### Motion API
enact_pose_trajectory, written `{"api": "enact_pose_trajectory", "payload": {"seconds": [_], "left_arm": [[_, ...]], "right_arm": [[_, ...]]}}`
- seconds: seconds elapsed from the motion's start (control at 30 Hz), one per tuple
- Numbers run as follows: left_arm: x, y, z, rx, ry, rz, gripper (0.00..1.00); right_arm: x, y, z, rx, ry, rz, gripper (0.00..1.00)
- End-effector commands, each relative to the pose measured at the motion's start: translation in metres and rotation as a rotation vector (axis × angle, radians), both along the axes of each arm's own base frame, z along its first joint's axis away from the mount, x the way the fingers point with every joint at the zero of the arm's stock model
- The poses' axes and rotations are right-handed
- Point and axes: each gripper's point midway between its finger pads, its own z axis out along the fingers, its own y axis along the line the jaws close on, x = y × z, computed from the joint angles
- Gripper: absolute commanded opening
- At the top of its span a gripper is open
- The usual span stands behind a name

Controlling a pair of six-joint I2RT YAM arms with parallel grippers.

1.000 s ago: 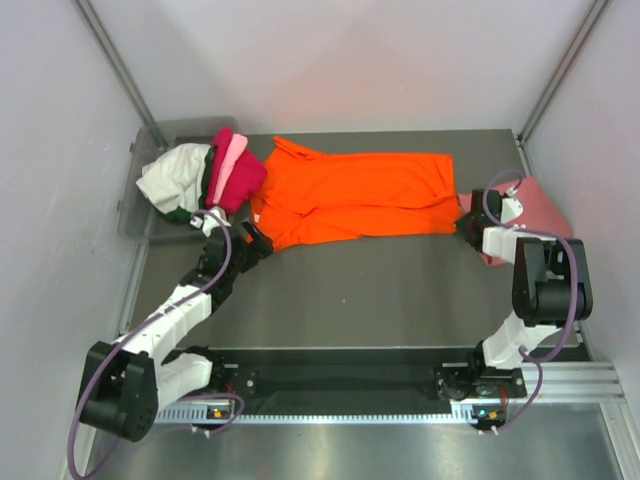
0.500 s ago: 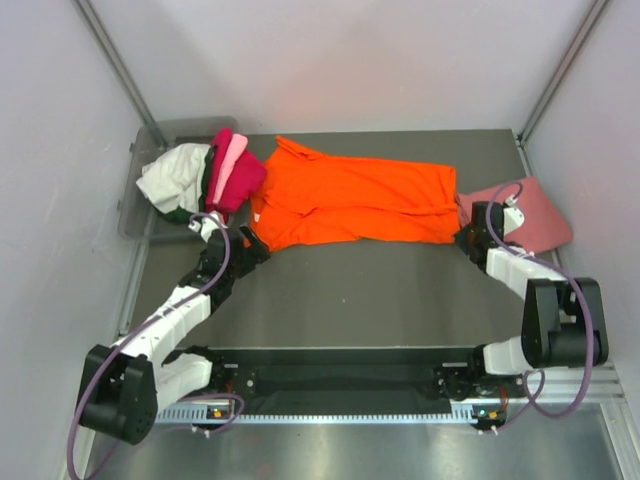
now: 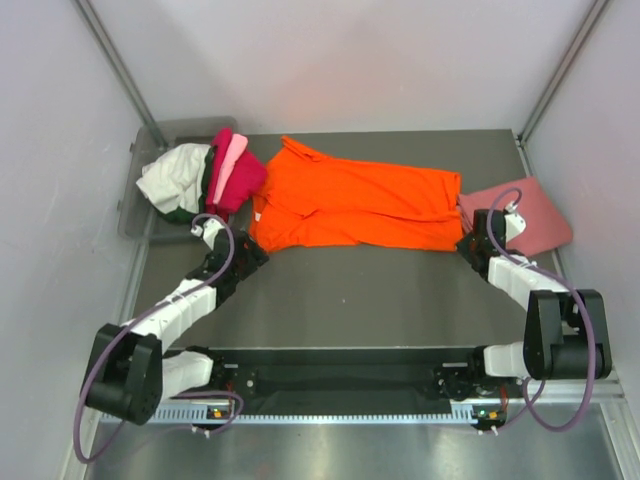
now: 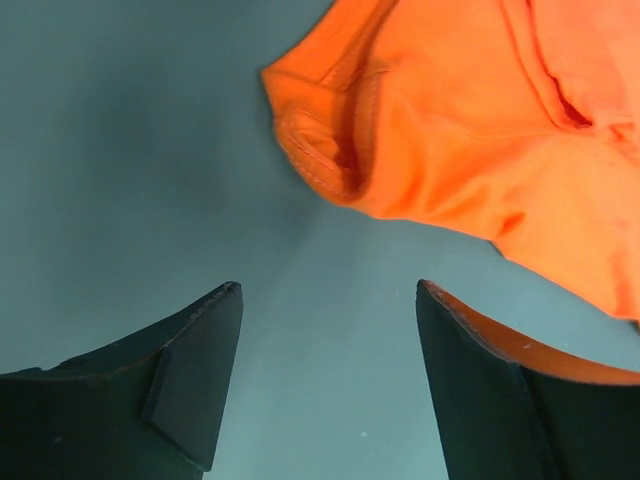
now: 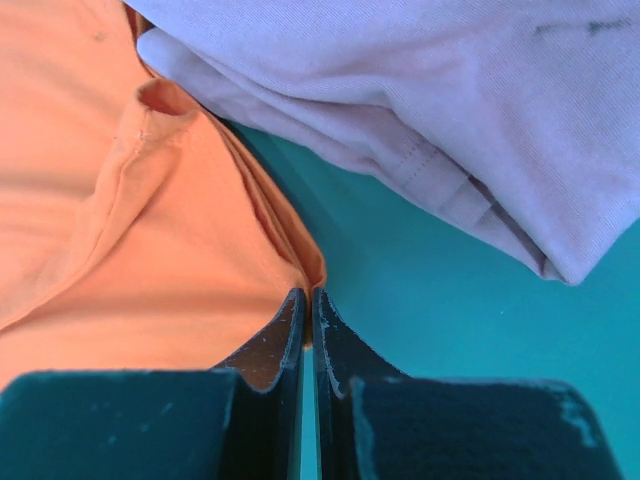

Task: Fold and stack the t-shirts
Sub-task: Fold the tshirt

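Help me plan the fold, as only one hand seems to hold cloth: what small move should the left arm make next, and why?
Probably ease the left hand forward onto the rolled corner of the orange t-shirt and close. It stands open over bare table, just short of that corner, while the right hand looks shut on the shirt's opposite corner, so only one end is held.

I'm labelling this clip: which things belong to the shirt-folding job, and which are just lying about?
Job: orange shirt, salmon shirt, pile of shirts, right gripper pinching the orange shirt, left gripper open.
Lying about: grey bin.
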Motion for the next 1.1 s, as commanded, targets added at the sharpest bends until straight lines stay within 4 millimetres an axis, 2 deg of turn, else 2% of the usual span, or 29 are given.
{"api": "enact_pose_trajectory", "payload": {"seconds": [0.0, 0.03, 0.2, 0.43, 0.53, 0.67, 0.7, 0.9, 1.07], "left_arm": [[0.023, 0.004, 0.013, -0.033, -0.070, 0.095, 0.71], [0.028, 0.004, 0.010, -0.039, -0.076, 0.112, 0.67], [0.049, -0.003, 0.010, -0.109, -0.133, 0.149, 0.63], [0.069, -0.005, -0.005, -0.095, -0.113, 0.173, 0.57], [0.073, 0.004, -0.011, -0.051, -0.092, 0.220, 0.47], [0.071, 0.024, -0.012, 0.026, -0.074, 0.292, 0.22], [0.071, 0.031, -0.011, 0.031, -0.075, 0.308, 0.00], [0.061, 0.053, -0.001, 0.051, -0.053, 0.343, 0.00], [0.056, 0.057, 0.030, 0.047, -0.098, 0.326, 0.00]], "right_arm": [[0.005, -0.006, 0.015, -0.029, -0.067, -0.010, 0.00], [0.004, -0.006, 0.015, -0.026, -0.073, -0.011, 0.00], [0.005, -0.003, 0.015, -0.016, -0.084, -0.002, 0.00], [0.006, 0.000, 0.010, -0.003, -0.075, 0.012, 0.00], [0.006, 0.000, 0.009, -0.002, -0.072, 0.013, 0.00], [0.006, 0.000, 0.011, -0.005, -0.074, 0.013, 0.00], [0.005, 0.000, 0.010, -0.006, -0.068, 0.012, 0.00], [0.002, -0.005, 0.019, -0.031, -0.052, 0.002, 0.00], [0.004, -0.007, 0.040, -0.041, -0.057, -0.006, 0.00]]}}
